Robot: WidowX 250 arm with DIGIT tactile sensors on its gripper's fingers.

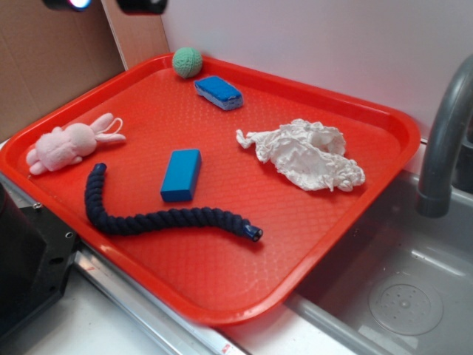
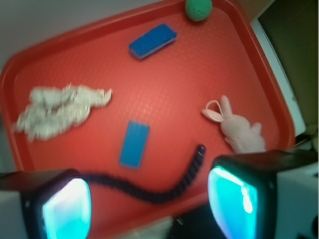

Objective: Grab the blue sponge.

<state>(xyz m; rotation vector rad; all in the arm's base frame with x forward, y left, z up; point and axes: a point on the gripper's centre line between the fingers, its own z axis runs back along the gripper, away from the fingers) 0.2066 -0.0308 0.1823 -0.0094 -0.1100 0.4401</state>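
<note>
Six loose things are lying spread across the big red textured plastic tray (image 1: 148,296), well apart from one another, which looks deliberate: each could be reached without disturbing a neighbour. The crumpled white cloth (image 1: 303,154) is sitting toward the sink side; the long dark navy twisted rope (image 1: 159,218) is curving along the near part of the tray; the pale pink plush rabbit (image 1: 70,144) is lying by the edge opposite the sink. The smooth, sharp-edged solid blue block (image 1: 181,174) is resting mid-tray, just beyond the rope. The small soft blue sponge with its pale lower layer (image 1: 219,92) is lying flat near the far rim, just beside the green knitted ball (image 1: 187,62) in the far corner.

The gripper (image 2: 149,204) is hanging released, jaws spread wide, grasping nothing, high over the near tray edge and far from the sponge.

The tray is resting on a counter beside a grey metal sink (image 1: 414,296) with a dark faucet (image 1: 443,140), a white wall behind.
</note>
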